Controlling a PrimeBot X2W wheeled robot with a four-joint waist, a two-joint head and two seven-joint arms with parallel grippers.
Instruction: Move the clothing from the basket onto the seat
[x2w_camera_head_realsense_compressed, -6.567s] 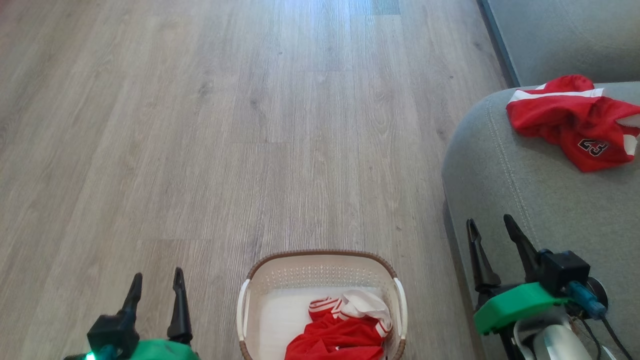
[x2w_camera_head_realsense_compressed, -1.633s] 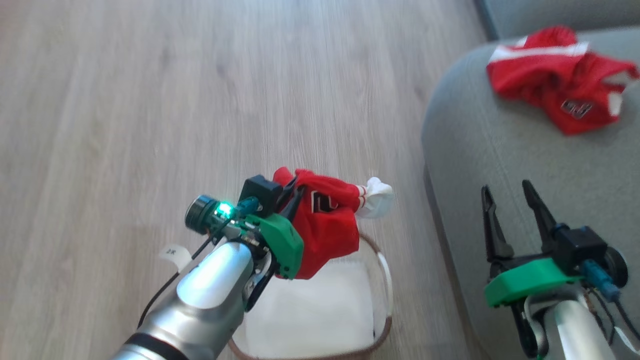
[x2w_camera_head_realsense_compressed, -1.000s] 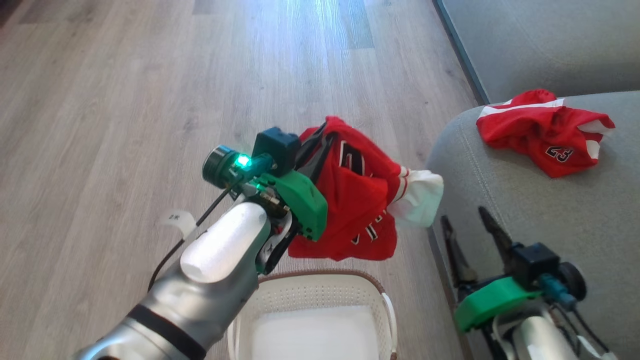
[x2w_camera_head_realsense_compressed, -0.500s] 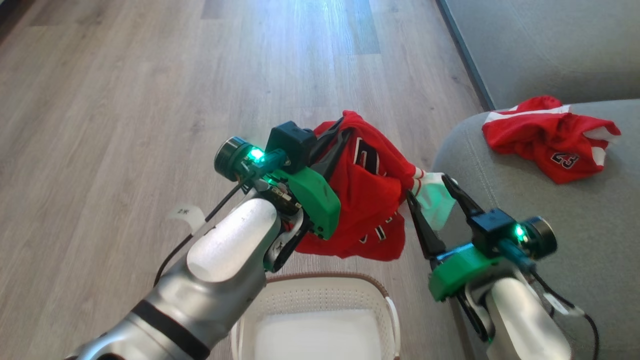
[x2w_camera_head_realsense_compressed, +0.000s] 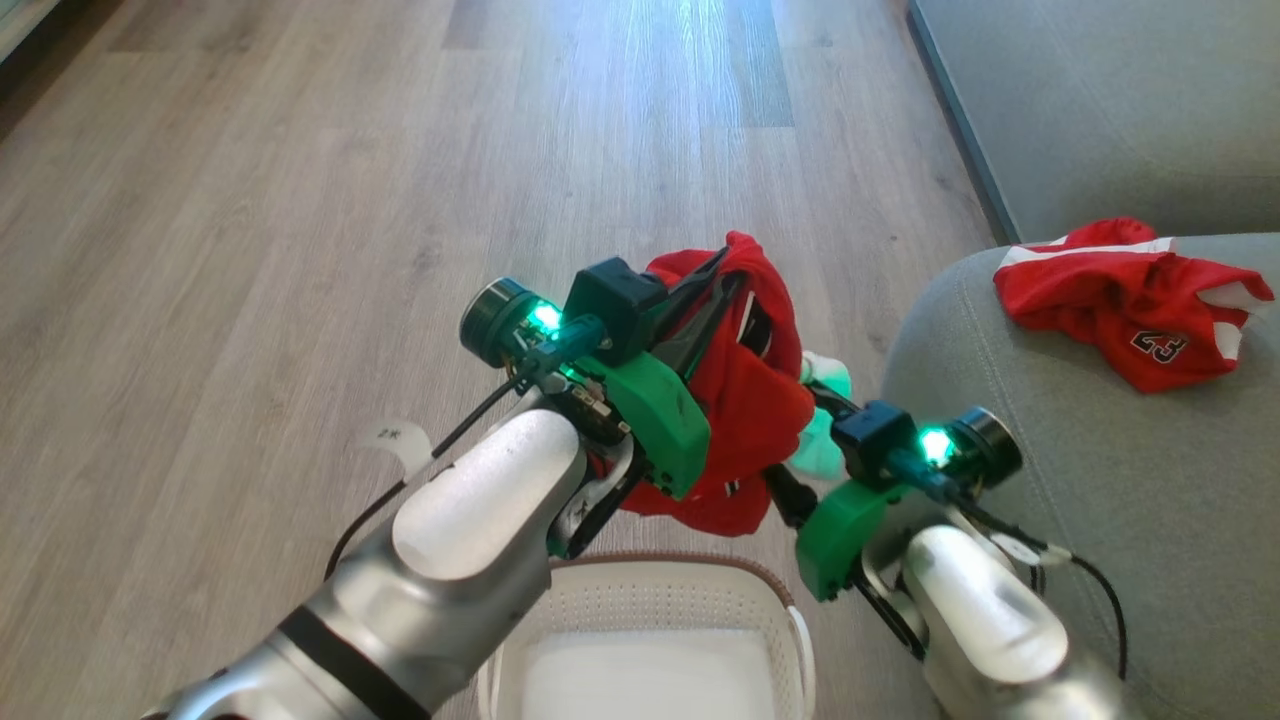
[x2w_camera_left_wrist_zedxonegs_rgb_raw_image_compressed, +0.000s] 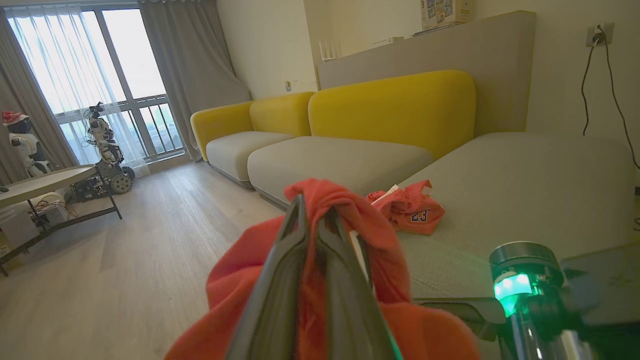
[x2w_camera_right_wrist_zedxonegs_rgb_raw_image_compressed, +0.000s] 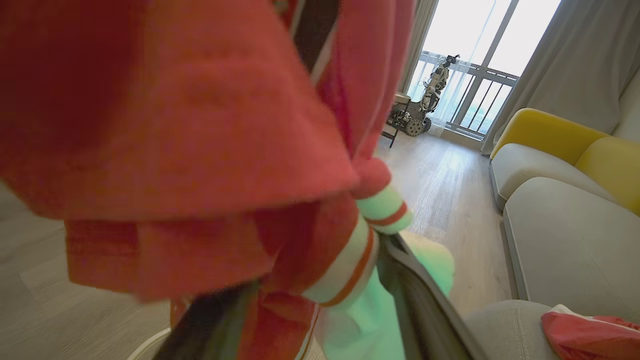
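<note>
A red garment (x2w_camera_head_realsense_compressed: 745, 400) is held bunched in the air above the floor (x2w_camera_head_realsense_compressed: 300, 250). It is clear of the basket (x2w_camera_head_realsense_compressed: 650, 605), which lies at six o'clock from it in the head view; no red cloth is seen in the part of the basket that shows. The garment is pinched at its topmost fold by the left gripper (x2w_camera_head_realsense_compressed: 728, 275), whose two dark fingers are clenched on the cloth. The rest hangs in loose folds, with a white cuff (x2w_camera_head_realsense_compressed: 820, 450) dangling at four o'clock.

The right gripper (x2w_camera_right_wrist_zedxonegs_rgb_raw_image_compressed: 320, 280) is placed at the lower hang of the cloth, at about five o'clock. Its fingers are spread wide on either side of the striped trim and are closed on nothing. The seat (x2w_camera_head_realsense_compressed: 1050, 430) lies at three o'clock, just beside the hanging cloth. A second red garment (x2w_camera_head_realsense_compressed: 1130, 300), printed 23, is laid on the seat at two o'clock, well apart from the held one.

The fabric is judged to be thin, light and wholly limp. No shape will be kept by it, and it can be expected to drape, swing and trail below whichever point is gripped. It also looks smooth, so a shallow pinch on a single layer could be slipped out of. A hold is better taken deep on a gathered fold, or on the thicker ribbed trim, with several layers between the fingers. Nothing in it can be broken, and only snagging on the basket rim or the seat's rounded edge need be guarded against.
</note>
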